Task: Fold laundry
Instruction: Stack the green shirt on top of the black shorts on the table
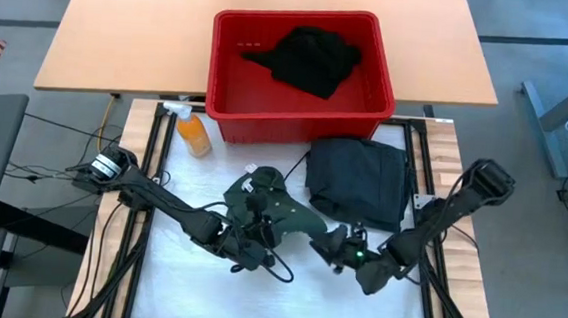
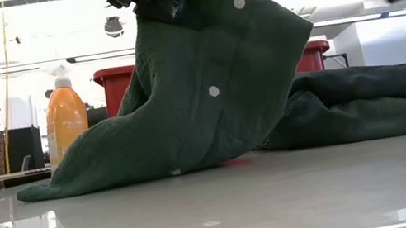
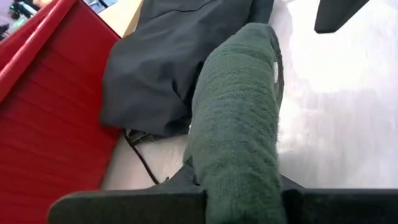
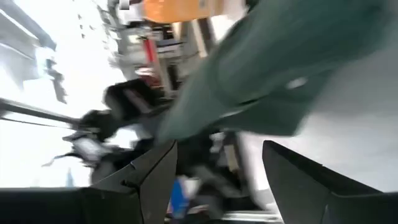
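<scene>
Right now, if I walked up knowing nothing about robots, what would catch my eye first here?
Probably the green shirt, hoisted off the white table mid-front by the left tool, which is shut on the cloth. Beside it the right tool hangs open, holding nothing. Behind them a bright red basket holds a black garment, with a dark folded garment lying in front.

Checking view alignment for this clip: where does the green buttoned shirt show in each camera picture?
High view: green buttoned shirt at table centre, between both arms.
Low view: shirt fills the centre, lifted at the top, hem on the table.
Left wrist view: a bunched fold runs up the middle.
Right wrist view: blurred green cloth, upper right.
Shared landmark: orange bottle.
</scene>
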